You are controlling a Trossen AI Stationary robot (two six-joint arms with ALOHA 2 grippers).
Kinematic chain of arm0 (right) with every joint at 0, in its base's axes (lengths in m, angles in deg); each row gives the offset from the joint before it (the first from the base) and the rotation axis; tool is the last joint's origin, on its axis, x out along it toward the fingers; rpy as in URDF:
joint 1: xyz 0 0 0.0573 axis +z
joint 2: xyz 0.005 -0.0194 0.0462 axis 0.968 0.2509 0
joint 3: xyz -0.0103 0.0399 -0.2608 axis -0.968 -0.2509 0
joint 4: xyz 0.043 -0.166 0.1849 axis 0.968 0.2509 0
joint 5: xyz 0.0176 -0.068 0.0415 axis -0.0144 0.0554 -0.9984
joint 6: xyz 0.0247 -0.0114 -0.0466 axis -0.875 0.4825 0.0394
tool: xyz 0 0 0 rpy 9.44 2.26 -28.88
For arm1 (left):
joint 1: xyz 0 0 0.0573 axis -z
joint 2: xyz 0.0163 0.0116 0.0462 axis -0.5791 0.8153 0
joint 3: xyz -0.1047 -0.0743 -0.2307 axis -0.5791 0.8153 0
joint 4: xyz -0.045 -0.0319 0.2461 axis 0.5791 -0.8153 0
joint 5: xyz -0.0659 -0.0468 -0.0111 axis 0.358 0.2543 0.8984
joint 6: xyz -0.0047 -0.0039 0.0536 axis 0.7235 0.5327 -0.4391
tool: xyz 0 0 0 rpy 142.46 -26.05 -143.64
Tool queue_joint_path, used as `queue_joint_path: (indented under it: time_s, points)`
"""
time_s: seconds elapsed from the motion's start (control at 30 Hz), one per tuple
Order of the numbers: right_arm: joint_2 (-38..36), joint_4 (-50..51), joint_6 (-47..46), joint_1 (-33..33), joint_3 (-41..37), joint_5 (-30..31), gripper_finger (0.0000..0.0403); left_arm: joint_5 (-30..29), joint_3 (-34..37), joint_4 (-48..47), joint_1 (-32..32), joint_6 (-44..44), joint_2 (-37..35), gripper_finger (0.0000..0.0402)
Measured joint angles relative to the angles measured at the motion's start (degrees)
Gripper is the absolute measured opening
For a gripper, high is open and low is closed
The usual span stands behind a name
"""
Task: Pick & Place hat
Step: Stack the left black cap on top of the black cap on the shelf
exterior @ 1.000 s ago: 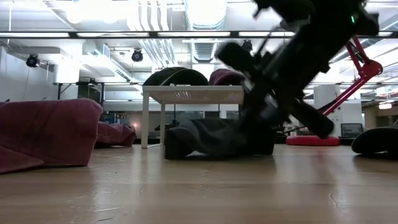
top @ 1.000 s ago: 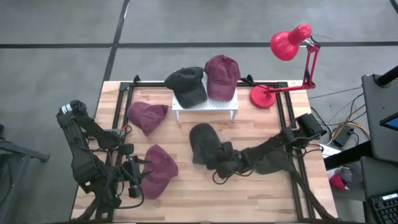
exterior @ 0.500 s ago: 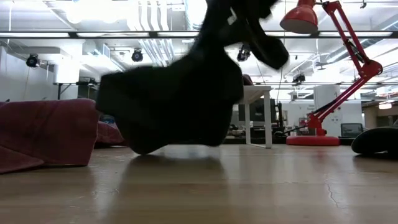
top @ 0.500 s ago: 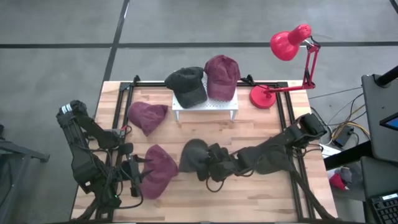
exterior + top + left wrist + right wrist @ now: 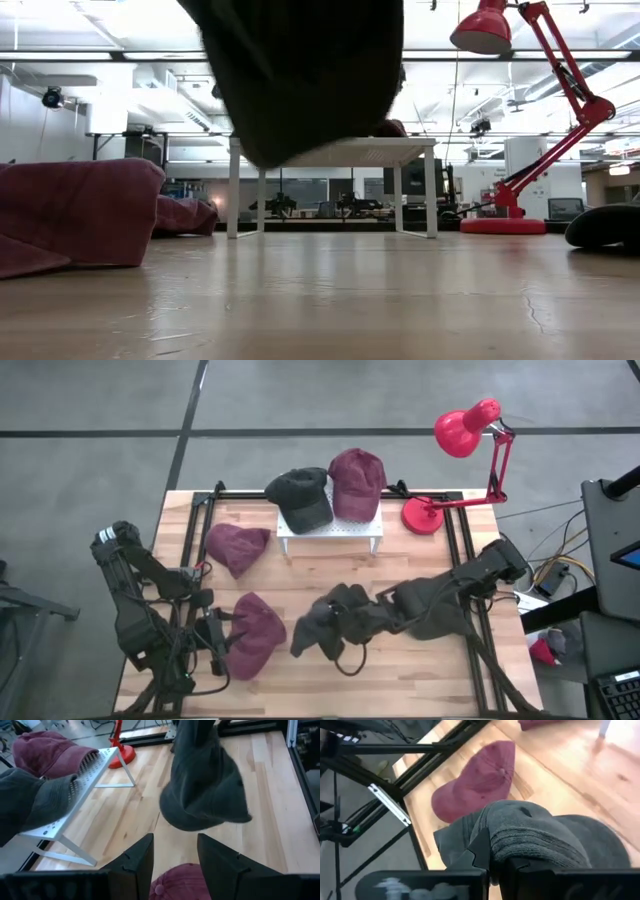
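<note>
The right gripper (image 5: 345,622) has its jaws pinched tight on the dark grey hat (image 5: 318,630), and the hat hangs clear of the table (image 5: 420,670), near the middle, just right of a maroon hat (image 5: 255,632). So the pick looks done; the place is left. Two hats already sit on the white rack (image 5: 330,530) at the far side. The left gripper (image 5: 212,645) waits at the near left, fingers parted, holding nothing.

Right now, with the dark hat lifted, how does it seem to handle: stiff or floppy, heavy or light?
Likely floppy: the dark hat sags in folds below the right gripper. Probably light: a pinch of fabric in shut jaws carries it clear of the table. It may swing when moved.
</note>
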Motion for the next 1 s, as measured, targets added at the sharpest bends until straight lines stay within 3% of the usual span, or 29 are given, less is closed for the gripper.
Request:
queue_joint_path:
  time_s: [0.43,1.0]
  points:
    - [0.00,10.22,9.21,0.00,17.19,-0.13,0.0008,-0.58,0.00,1.98,-0.70,-0.29,0.00,0.0152]
    - [0.02,10.18,20.41,0.00,28.28,-0.12,0.0008,-0.54,0.00,3.62,-0.80,-0.37,0.00,0.0152]
